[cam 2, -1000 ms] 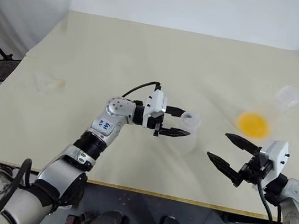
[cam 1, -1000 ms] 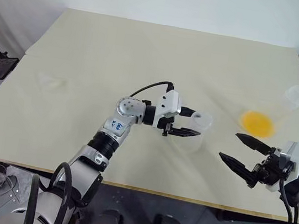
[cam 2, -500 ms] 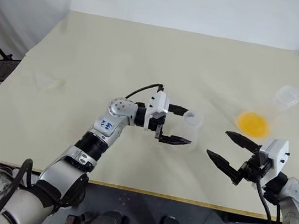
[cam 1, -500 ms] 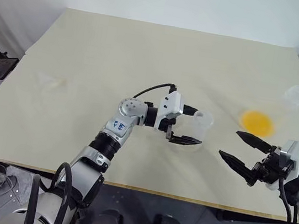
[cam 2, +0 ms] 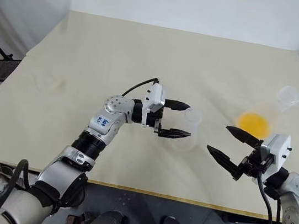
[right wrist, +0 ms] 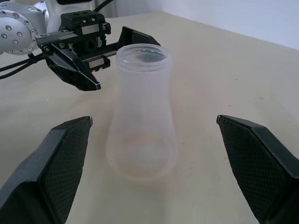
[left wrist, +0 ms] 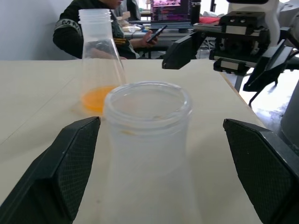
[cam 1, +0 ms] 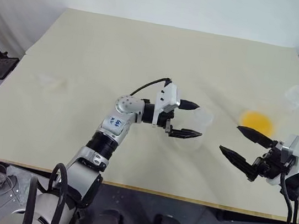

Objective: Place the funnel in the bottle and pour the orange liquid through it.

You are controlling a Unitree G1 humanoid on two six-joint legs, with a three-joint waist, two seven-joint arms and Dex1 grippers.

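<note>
The left arm was built of silver metal segments with black ribbed bands between them — a round joint cap ringed with small screws, and a small blue marking on the forearm. A thin black cable looped from that joint to a white block at the wrist. The left gripper had two black tapered fingers with a cross-hatched texture. The right gripper matched it, set on a white housing — black cables trailed behind it.
</note>
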